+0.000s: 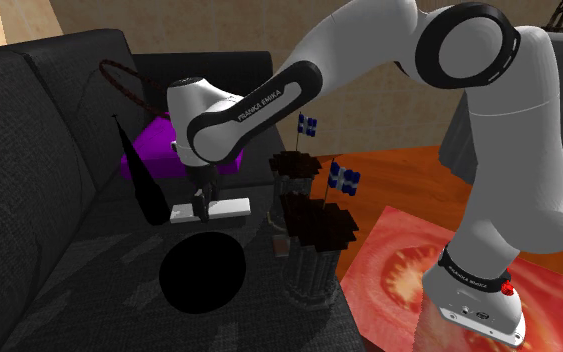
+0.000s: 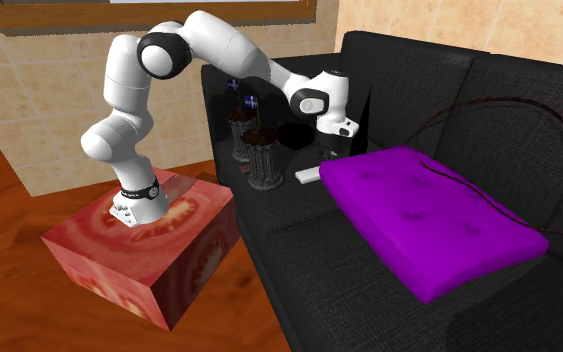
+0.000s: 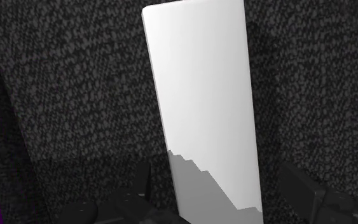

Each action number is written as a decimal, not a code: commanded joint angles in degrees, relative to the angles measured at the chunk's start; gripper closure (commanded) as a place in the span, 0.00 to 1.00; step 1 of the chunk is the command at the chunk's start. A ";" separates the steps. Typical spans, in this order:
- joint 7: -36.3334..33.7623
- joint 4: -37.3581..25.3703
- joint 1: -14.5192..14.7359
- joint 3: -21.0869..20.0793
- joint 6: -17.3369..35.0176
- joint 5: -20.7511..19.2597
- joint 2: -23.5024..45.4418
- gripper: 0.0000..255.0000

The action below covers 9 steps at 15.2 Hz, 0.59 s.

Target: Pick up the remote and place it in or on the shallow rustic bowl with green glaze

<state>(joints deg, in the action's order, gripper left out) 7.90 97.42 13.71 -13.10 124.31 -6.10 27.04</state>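
Note:
A flat white remote (image 1: pixel 224 209) lies on the dark sofa seat (image 1: pixel 89 290), seen as a pale bar (image 2: pixel 309 175) in the second exterior view. My gripper (image 1: pixel 205 204) is down over its middle and open. In the wrist view the remote (image 3: pixel 203 95) runs between the two fingers (image 3: pixel 304 191), with a gap on one side; I cannot tell whether the other finger touches it. A round, flat, black dish (image 1: pixel 202 273) sits on the seat nearer the shoulder camera, a short way from the remote.
A purple cushion (image 2: pixel 424 215) lies just beyond the remote. A black cone (image 1: pixel 147 185) stands beside it. Two dark pots with small blue flags (image 1: pixel 314 225) stand at the seat's edge near the stand. The sofa back (image 1: pixel 29 130) rises along the shoulder view's left.

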 commanded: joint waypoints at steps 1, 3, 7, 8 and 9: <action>-0.02 -0.06 0.01 0.04 0.11 -0.04 0.17 0.00; -0.02 -0.06 0.01 0.04 0.11 -0.04 0.17 0.00; -0.02 -0.06 0.01 0.04 0.10 -0.04 0.17 1.00; -0.02 -0.06 0.01 0.04 0.10 -0.04 0.17 1.00; -0.02 -0.09 0.01 0.04 0.09 -0.05 0.19 1.00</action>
<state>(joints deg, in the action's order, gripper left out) 7.89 97.32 13.73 -13.07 124.41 -6.15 27.20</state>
